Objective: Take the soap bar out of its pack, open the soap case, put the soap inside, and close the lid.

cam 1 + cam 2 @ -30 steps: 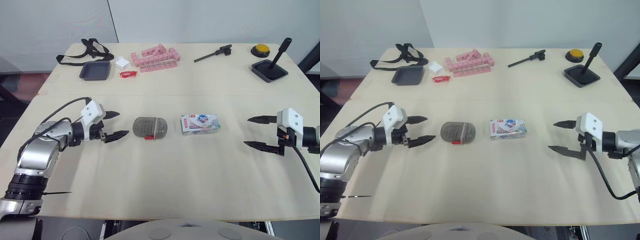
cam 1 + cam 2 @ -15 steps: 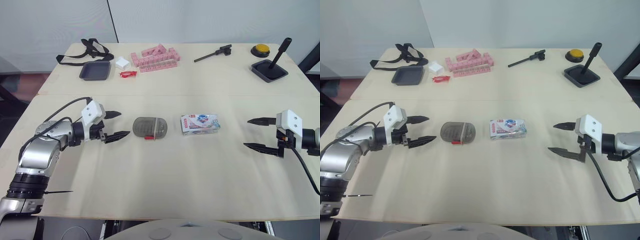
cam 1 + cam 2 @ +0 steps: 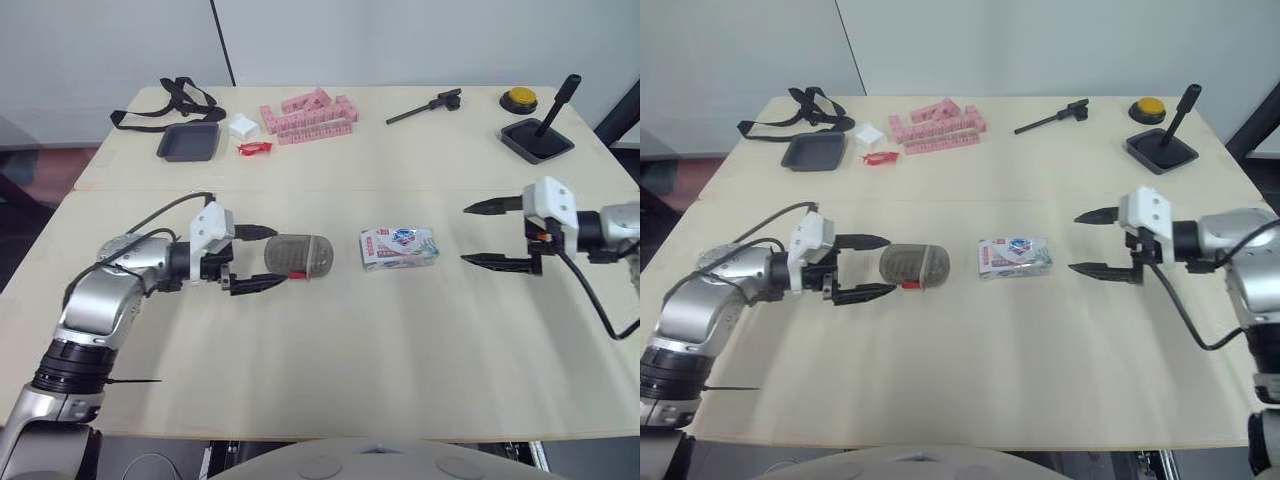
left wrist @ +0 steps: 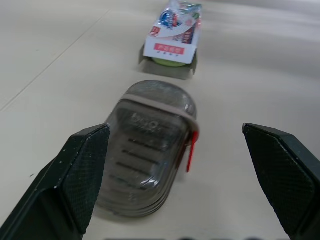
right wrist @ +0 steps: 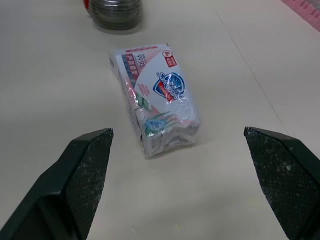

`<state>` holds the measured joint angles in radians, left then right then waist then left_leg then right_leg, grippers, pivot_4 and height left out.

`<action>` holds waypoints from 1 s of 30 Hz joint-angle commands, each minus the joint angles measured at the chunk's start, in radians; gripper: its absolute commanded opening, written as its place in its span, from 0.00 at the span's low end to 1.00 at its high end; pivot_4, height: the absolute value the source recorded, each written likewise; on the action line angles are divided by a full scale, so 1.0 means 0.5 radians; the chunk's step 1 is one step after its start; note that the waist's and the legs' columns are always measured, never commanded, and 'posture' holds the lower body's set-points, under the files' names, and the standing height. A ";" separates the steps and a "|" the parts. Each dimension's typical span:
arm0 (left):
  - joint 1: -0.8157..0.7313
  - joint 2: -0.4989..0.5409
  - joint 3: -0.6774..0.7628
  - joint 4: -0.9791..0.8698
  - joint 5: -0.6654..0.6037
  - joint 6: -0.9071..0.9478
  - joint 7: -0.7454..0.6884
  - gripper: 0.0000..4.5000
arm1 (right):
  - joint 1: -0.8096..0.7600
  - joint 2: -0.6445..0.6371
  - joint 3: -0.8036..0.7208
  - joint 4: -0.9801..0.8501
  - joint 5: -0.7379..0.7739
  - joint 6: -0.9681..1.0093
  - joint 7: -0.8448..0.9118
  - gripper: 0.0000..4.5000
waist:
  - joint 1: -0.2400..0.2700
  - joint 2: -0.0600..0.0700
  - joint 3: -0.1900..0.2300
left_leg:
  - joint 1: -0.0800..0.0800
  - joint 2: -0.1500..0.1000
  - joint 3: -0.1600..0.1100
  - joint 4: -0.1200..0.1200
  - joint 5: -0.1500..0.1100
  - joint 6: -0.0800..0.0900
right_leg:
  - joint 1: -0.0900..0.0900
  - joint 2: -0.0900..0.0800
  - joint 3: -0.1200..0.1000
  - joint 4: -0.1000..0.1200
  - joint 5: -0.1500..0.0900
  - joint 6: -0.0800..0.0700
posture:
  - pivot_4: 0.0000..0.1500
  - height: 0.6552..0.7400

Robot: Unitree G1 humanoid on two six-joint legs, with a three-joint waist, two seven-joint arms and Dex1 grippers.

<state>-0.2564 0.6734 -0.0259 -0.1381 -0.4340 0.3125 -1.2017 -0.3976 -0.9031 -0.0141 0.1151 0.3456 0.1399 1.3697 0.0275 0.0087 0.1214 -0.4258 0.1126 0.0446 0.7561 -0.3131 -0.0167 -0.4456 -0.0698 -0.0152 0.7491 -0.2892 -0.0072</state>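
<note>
Soap case (image 5: 114, 12) cut off at the right wrist view's edge, soap pack (image 4: 172, 35) blurred and clipped at its far end in the left wrist view, its contents hidden inside, red item (image 3: 255, 148) near the desk's (image 3: 330, 340) far left corner too small to identify

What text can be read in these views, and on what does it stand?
"99": seems to read so on the red band of the soap pack; the rest of that band is blurred.
Blue shield logo on the pack: lettering too blurred to read.
Embossed word on the soap case lid: too blurred to read.
</note>
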 commanded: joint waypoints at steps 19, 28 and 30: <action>0.038 -0.043 0.008 -0.179 -0.044 -0.006 0.080 1.00 | -0.635 0.369 0.391 0.916 -0.390 -0.543 0.281 1.00 | -0.006 0.000 0.000 | 0.000 0.002 0.003 0.000 0.000 0.000 | -0.003 0.000 -0.001 0.007 -0.004 -0.007 | 1.00 0.66; 0.094 -0.037 0.019 -0.234 -0.060 0.007 0.123 1.00 | -0.647 0.433 0.423 0.965 -0.422 -0.569 0.312 1.00 | -0.002 0.000 0.000 | -0.001 0.002 0.008 0.000 0.000 0.000 | -0.004 -0.001 -0.001 0.008 -0.007 -0.011 | 1.00 0.66; 0.100 -0.038 0.020 -0.239 -0.062 0.008 0.132 1.00 | -0.643 0.437 0.430 0.962 -0.424 -0.571 0.316 1.00 | -0.003 0.000 0.000 | -0.001 0.002 0.009 0.000 0.000 0.000 | -0.005 -0.001 -0.001 0.009 -0.007 -0.012 | 1.00 0.66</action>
<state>-0.2063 0.6481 -0.0415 -0.2181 -0.4403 0.3198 -1.1402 -0.7000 -0.6808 0.2109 0.6050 0.1385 -0.1335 1.5111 0.0260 0.0087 0.1214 -0.4263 0.1140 0.0492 0.7562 -0.3129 -0.0166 -0.4481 -0.0704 -0.0157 0.7536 -0.2925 -0.0130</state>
